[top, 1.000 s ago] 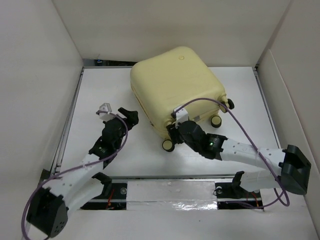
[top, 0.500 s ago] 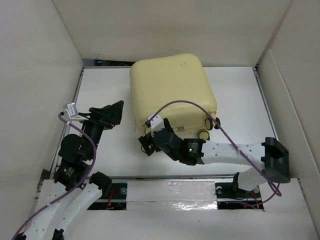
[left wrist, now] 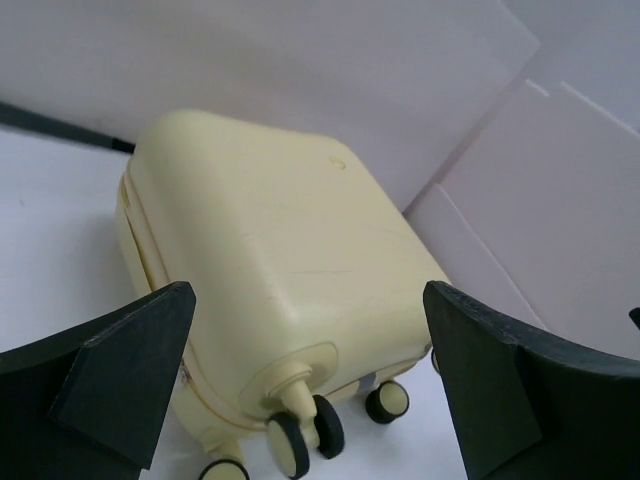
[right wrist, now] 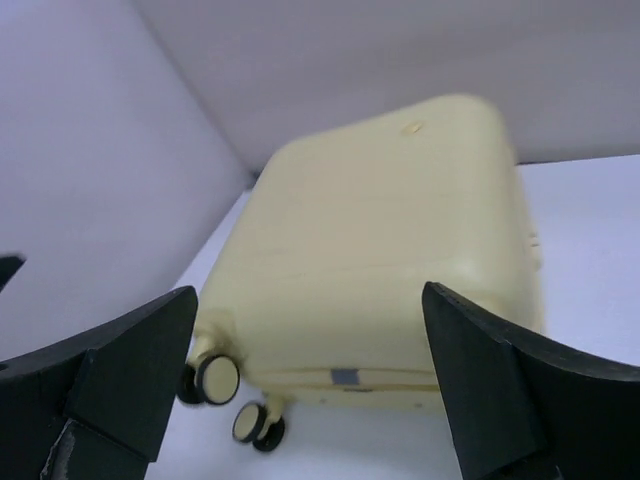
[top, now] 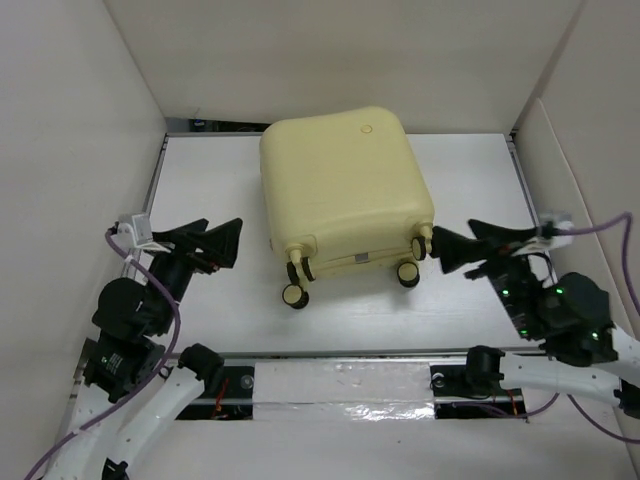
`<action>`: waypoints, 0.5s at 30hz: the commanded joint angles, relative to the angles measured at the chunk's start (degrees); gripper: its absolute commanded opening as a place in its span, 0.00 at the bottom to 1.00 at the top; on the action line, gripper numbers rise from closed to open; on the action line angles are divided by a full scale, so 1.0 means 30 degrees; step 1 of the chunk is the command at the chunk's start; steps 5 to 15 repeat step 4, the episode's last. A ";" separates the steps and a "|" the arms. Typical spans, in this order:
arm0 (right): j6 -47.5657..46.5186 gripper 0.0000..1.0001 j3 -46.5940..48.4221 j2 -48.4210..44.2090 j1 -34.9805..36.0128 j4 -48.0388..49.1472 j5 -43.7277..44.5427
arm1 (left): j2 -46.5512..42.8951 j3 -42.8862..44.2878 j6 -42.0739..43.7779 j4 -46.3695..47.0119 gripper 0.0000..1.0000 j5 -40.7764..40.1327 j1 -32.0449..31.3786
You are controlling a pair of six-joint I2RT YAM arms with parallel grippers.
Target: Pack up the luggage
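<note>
**Left side.** The left gripper (top: 222,232) hangs over the near-left part of the table (top: 215,175), pointed toward the case. Its jaws are spread wide and carry nothing; the left wrist view shows the wheel end of the case framed between the two fingers, with clear space on both sides. It is apart from the shell, not touching. A bare strip of bench runs from the case to the left edge, bounded by the left wall (top: 80,150), which gives this arm room to swing.

**Centre.** The luggage (top: 345,190) lies flat on one broad face, mid-bench. Its top end is close to the far edge and its caster wheels (top: 295,295) point at the near edge. The shell is shut, so its contents cannot be seen. There is little room behind it. A band of bare bench separates the wheels from the near edge.

**Right side.** The right gripper (top: 455,232) sits just beside the case's near-right corner. It is fully parted and empty, and aimed at the wheel end. Bare bench extends to the right edge and the right wall panel (top: 590,160).

**Assessment.** With both grippers flanking the closed case and holding nothing, this looks like a stand-off posture. Any further packing would first require opening the shell.
</note>
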 commanded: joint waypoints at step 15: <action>-0.0667 1.00 -0.1512 -0.3340 -0.0386 -0.1215 0.3116 | 0.0144 0.0964 0.1495 0.1702 0.99 -0.0611 -0.0115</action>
